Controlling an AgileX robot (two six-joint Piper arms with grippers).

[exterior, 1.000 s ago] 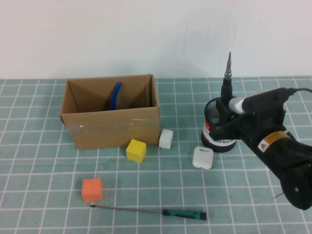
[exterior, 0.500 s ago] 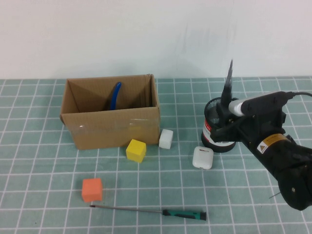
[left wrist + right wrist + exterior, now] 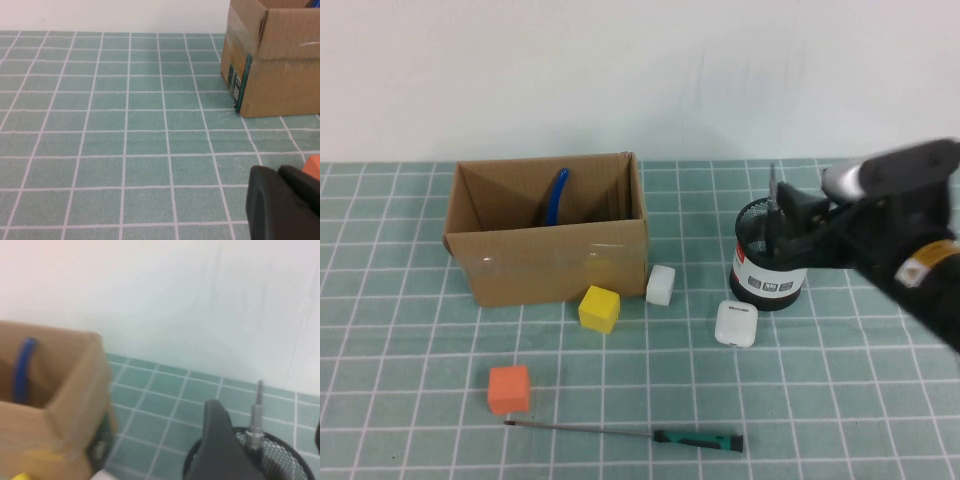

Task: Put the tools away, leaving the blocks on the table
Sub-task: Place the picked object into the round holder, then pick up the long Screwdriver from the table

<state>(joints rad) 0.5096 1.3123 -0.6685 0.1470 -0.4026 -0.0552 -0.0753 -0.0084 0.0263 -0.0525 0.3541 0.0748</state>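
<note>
At the right, just beside the black mesh cup (image 3: 769,255), the right gripper (image 3: 790,215) sits with jaws apart and nothing in them; the short black-handled screwdriver (image 3: 775,210) stands upright inside the cup, metal tip poking above the rim, no longer gripped.

Next tool, by my read: the long thin screwdriver (image 3: 625,432), lying flat at the near edge of the table (image 3: 400,330), long axis running left-right, green-and-black handle toward the right, tip toward the orange block (image 3: 509,388). It lies near and left of the right gripper, well apart. Right arm looks closer to the handle end.

Left gripper (image 3: 282,205) is out of the high view; wrist cam shows it low over the mat, fingers together, empty.

Containers: cardboard box (image 3: 548,240) far-left holds the blue-handled pliers (image 3: 556,195). Cup holds the short driver.

Yellow block (image 3: 599,308) and white block (image 3: 661,285) sit near the box front; earbud case (image 3: 736,323) just beside the cup.
</note>
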